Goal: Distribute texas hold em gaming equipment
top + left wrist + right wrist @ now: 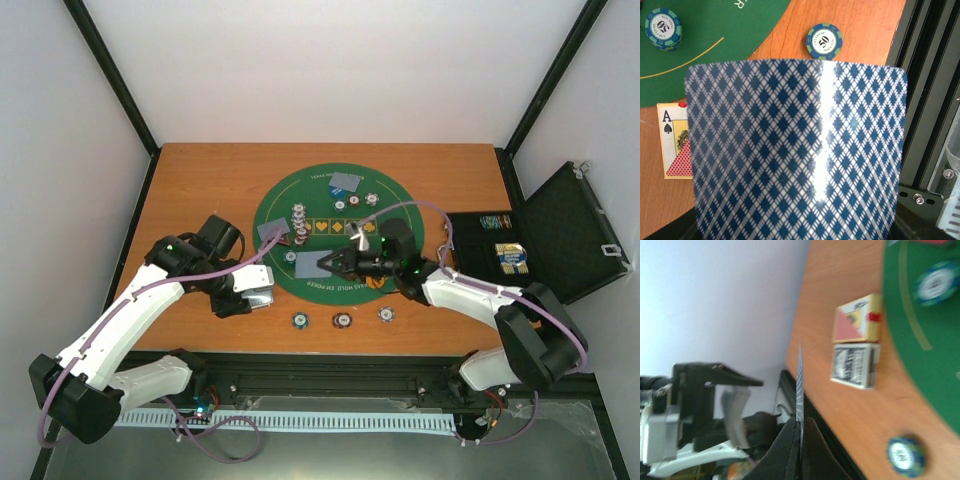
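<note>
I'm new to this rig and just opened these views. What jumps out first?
A blue diamond-backed card fills the left wrist view. In the right wrist view the right gripper pinches a single card edge-on. From above, the round green mat dotted with poker chips sits mid-table, an open black case to its right.

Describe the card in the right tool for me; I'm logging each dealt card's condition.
The card is thin and unbent. The right wrist view shows it edge-on, with a fine blue-and-white pattern. The right tool is shut on its lower end between two dark fingers. From above it shows as a grey-blue rectangle over the near part of the green mat, its face hidden. It is held clear of the mat.
</note>
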Robot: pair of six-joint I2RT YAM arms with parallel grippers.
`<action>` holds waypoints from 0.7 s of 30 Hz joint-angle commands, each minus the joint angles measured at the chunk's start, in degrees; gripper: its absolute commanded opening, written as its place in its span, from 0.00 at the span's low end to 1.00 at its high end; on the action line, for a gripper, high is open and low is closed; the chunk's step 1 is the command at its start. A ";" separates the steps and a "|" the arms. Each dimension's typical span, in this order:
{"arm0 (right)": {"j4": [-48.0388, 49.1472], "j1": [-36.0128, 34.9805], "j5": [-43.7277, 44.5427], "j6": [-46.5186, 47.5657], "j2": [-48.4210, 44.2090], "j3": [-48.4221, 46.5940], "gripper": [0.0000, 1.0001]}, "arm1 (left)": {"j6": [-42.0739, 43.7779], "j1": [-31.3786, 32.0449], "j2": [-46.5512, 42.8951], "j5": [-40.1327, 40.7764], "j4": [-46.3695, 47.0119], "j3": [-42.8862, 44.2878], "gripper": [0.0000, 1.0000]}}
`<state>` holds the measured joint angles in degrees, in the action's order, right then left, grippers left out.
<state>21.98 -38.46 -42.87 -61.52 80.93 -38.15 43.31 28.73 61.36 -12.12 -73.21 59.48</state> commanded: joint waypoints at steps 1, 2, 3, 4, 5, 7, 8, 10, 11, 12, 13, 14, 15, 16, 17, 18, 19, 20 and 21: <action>-14.95 7.08 -1.70 10.54 -1.28 1.30 0.03 | 0.63 0.18 -0.86 -0.89 0.01 2.08 0.23; -16.55 8.55 -1.55 12.68 -0.82 1.05 0.03 | 0.56 0.18 -0.84 -0.89 0.01 2.11 0.23; -18.93 9.92 -1.25 14.82 -0.25 0.87 0.03 | 0.56 0.19 -0.78 -0.90 -0.05 2.13 0.23; -20.78 10.93 -1.03 16.50 0.46 0.73 0.03 | 0.55 0.17 -0.80 -0.96 -0.09 2.22 0.23; -21.55 11.81 -0.99 17.55 1.25 0.90 0.03 | 0.55 0.11 -0.81 -0.97 -0.06 2.26 0.23; -22.90 12.63 -0.34 19.27 2.76 1.06 0.03 | 0.58 0.15 -0.81 -0.97 -0.14 2.35 0.23; -23.27 12.76 0.07 20.05 3.88 1.00 0.03 | 0.62 0.18 -0.81 -0.97 -0.20 2.39 0.23; -23.44 12.79 0.67 20.97 5.53 0.89 0.03 | 0.61 0.12 -0.70 -0.98 -0.19 2.46 0.23; -23.32 12.80 0.94 21.12 6.23 0.82 0.03 | 0.60 0.18 -0.64 -1.01 -0.26 2.48 0.23; -23.20 12.79 1.13 21.10 6.83 0.70 0.03 | 0.55 0.12 -0.63 -0.97 -0.32 2.62 0.23; -22.94 12.79 1.39 21.00 7.48 0.71 0.03 | 0.58 0.17 -0.63 -0.93 -0.43 2.64 0.23; -22.82 12.80 1.53 20.98 8.23 0.64 0.03 | 0.55 0.16 -0.67 -0.89 -0.39 2.65 0.23; -22.82 12.79 1.56 21.18 8.99 0.44 0.03 | 0.55 0.17 -0.71 -0.80 -0.38 2.65 0.23; -23.24 12.79 1.87 21.49 9.75 0.18 0.03 | 0.65 0.16 -0.78 -0.80 -0.41 2.65 0.23; -23.71 12.79 2.36 21.90 10.37 -0.24 0.03 | 0.65 0.13 -0.80 -0.80 -0.43 2.66 0.23; -24.37 12.86 2.76 22.28 10.81 -0.64 0.04 | 0.68 0.18 -0.73 -0.78 -0.38 2.69 0.23; -25.22 12.81 3.43 22.81 11.11 -0.97 0.06 | 0.71 0.14 -0.70 -0.75 -0.41 2.74 0.23; -26.08 12.84 3.87 23.33 11.25 -1.45 0.10 | 0.66 0.18 -0.72 -0.74 -0.46 2.74 0.23; -27.16 12.82 4.38 24.00 11.16 -1.90 0.18 | 0.68 0.14 -0.80 -0.74 -0.44 2.68 0.23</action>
<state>-1.78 -25.96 -40.80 -40.60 91.53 -37.89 43.31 28.73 61.36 -12.21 -73.30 59.66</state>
